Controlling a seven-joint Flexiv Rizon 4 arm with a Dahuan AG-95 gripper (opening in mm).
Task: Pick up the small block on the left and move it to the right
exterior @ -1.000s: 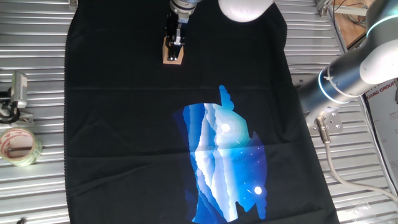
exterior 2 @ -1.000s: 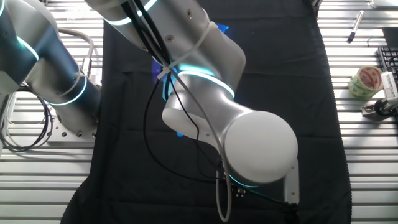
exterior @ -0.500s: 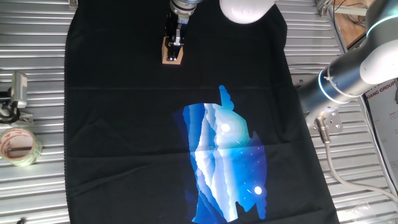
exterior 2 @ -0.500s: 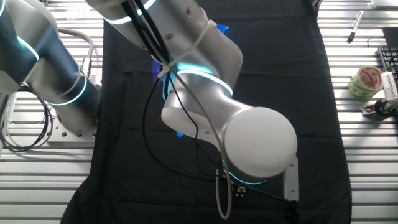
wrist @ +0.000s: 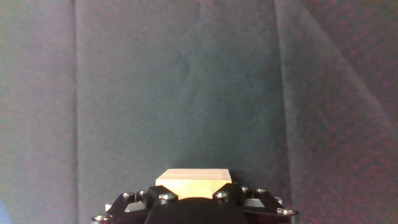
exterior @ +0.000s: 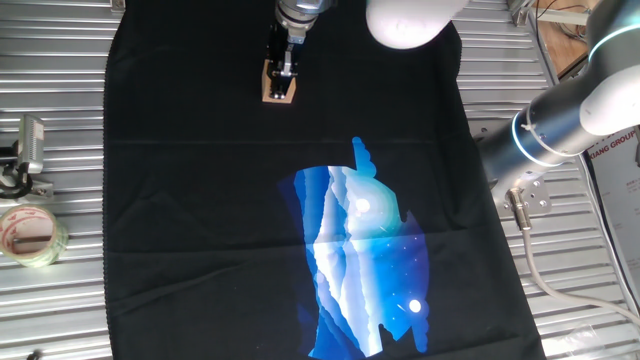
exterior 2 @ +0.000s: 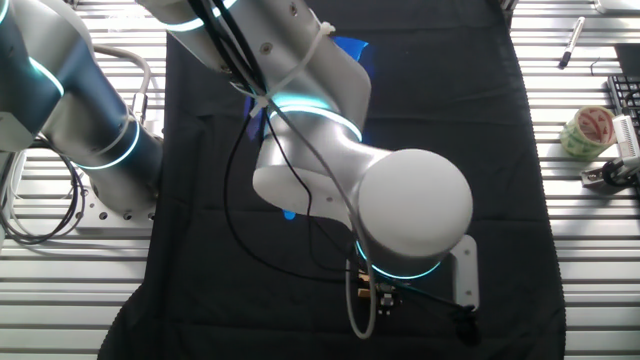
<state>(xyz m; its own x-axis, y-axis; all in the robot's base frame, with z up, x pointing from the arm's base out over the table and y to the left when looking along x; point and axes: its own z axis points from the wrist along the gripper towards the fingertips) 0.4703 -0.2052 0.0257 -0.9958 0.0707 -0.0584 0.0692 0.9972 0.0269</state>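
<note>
On the far left edge of the desk (exterior: 70, 120), well apart from the work, a clear tape roll (exterior: 30, 235) is being left out of play beside a small metal clamp-like part (exterior: 28, 148), and neither is being touched. Moving rightward onto the black cloth (exterior: 180, 200), the small block (exterior: 279, 88) is being seen near the cloth's far edge, left of the blue printed patch (exterior: 365, 265), with the gripper (exterior: 284, 68) standing directly over it. From the fixed view the jaws are being shown straddling the block's upper part, and in the hand view the block's pale top face (wrist: 193, 182) is being framed just ahead of the gripper body; whether the jaws are actually pressing on it or merely set narrowly around it cannot be told, since the contact faces are being hidden. The block is being judged light and rigid, plain wood with flat, slightly grippy faces, so it is unlikely to crush or deform, and only modest squeeze is being called for. Hold is best being taken on two opposite vertical faces, centred, so that twisting is being avoided. Farther right, the arm's base links (exterior: 560, 130) are being seen off the cloth.
</note>
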